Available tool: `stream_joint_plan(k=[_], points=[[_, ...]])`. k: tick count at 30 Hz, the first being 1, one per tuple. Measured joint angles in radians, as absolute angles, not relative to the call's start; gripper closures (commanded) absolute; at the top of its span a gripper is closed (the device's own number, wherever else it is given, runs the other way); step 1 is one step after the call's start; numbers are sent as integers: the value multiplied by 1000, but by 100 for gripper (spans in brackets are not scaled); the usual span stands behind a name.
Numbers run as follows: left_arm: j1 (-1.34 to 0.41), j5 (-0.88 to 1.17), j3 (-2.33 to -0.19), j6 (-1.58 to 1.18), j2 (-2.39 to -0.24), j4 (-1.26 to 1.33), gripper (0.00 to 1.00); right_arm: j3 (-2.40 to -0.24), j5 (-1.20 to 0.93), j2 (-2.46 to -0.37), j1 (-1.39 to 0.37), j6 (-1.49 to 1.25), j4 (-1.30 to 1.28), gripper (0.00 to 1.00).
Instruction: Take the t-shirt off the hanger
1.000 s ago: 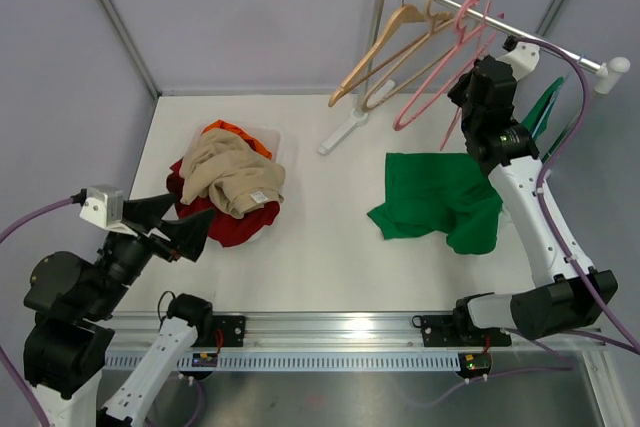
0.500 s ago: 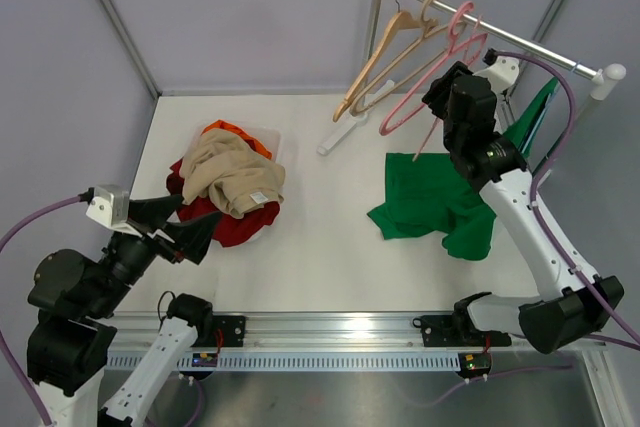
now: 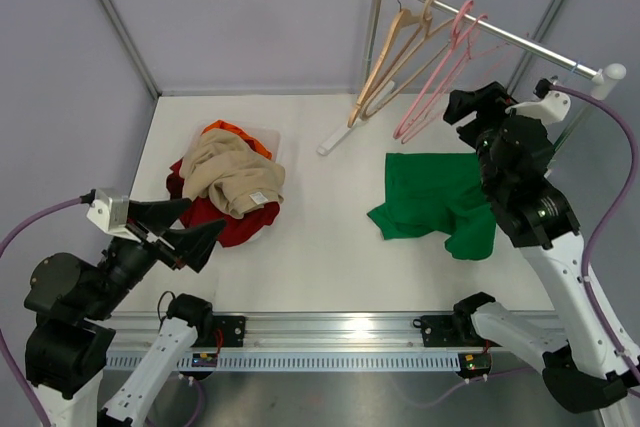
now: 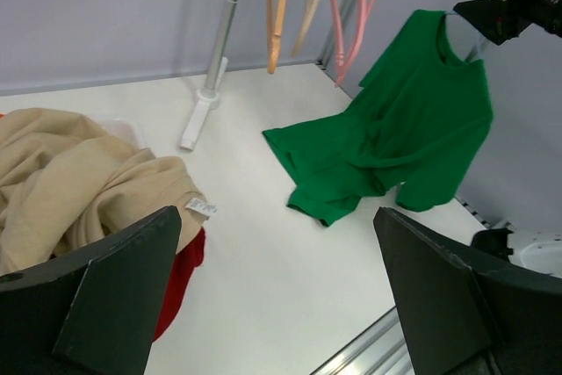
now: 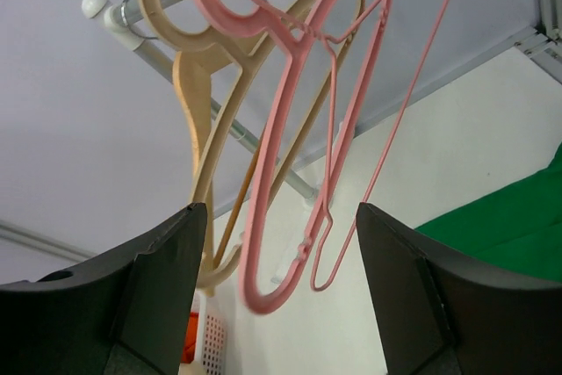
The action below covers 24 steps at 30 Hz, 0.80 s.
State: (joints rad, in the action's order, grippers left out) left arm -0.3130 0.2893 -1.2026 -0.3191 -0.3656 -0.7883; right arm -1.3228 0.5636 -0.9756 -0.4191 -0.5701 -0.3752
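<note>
T-shirt (image 4: pixel 413 120): soft, light, limp; hung by the collar.
Hold: likely the shoulder fabric by the collar.
Right gripper (image 5: pixel 279 212): gaped wide, empty.
Left gripper (image 4: pixel 277 217): likewise.

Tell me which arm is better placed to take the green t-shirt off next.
Right, probably. Its open hand is by the rail, close above the green t-shirt. The left hand, also open, is far off, beside the pile of clothes.
</note>
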Motion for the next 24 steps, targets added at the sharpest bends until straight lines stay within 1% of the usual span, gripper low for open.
stream_joint_plan(k=[1, 4, 6, 9, 12, 15, 17, 18, 19, 22, 24], points=[[-313, 306, -1203, -326, -366, -783, 1, -1319, 556, -956, -420, -574, -393, 22], [-313, 369, -1202, -358, -367, -746, 1, -1314, 538, -899, -421, -571, -461, 28], [-313, 415, -1195, -387, -370, -702, 1, -1325, 530, -867, -421, -554, -526, 37], [-313, 472, -1161, -428, -374, -633, 1, -1407, 529, -864, -421, -514, -649, 48], [-313, 501, -1126, -454, -390, -594, 1, -1497, 532, -872, -421, -476, -723, 67], [-313, 521, -1098, -473, -409, -573, 1, -1526, 557, -863, -421, -457, -771, 71], [-313, 535, -1084, -484, -420, -561, 1, -1528, 592, -849, -422, -449, -805, 71], [-313, 542, -1077, -491, -424, -553, 1, -1528, 612, -843, -422, -446, -820, 69], [-313, 550, -1070, -496, -428, -547, 1, -1528, 629, -839, -422, -442, -833, 62], [-314, 567, -1050, -505, -445, -528, 1, -1555, 670, -849, -395, -422, -877, 48], [-319, 574, -1041, -506, -465, -520, 1, -1596, 650, -880, -332, -408, -899, 47]])
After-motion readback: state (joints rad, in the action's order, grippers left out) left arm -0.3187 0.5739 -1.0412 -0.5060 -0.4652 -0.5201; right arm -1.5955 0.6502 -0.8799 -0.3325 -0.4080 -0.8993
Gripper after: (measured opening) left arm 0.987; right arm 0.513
